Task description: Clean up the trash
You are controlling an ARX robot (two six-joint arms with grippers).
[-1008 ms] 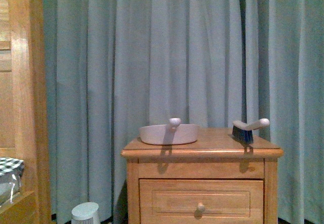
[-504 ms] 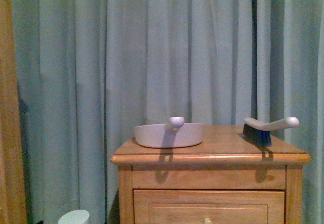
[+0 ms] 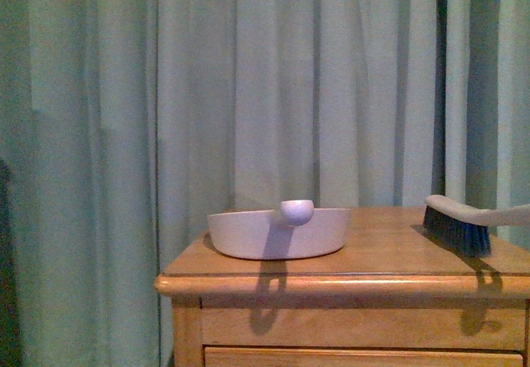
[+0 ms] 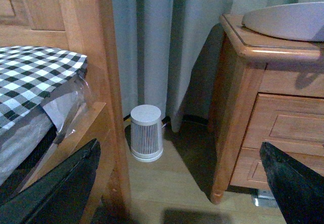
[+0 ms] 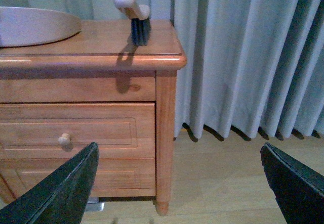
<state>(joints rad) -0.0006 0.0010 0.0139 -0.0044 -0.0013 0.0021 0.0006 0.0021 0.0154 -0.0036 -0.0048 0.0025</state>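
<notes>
Seemingly the hunt is on: left claw (image 4: 178, 163) and right claw (image 5: 178, 163) both hang wide and empty. A dustpan (image 3: 277, 233) sits near the nightstand's (image 3: 381, 255) front left corner, a brush (image 3: 460, 226) at its right edge, handle cut off. The trash shows nowhere clearly; clear film (image 4: 68, 105) beside the checked pillow (image 4: 35, 77) might be it, so locating it comes next

no readable text, labels, brands or numbers anywhere

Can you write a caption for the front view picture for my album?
A pale dustpan and a dark-bristled brush sit apart on a wooden nightstand before a teal curtain.
</notes>
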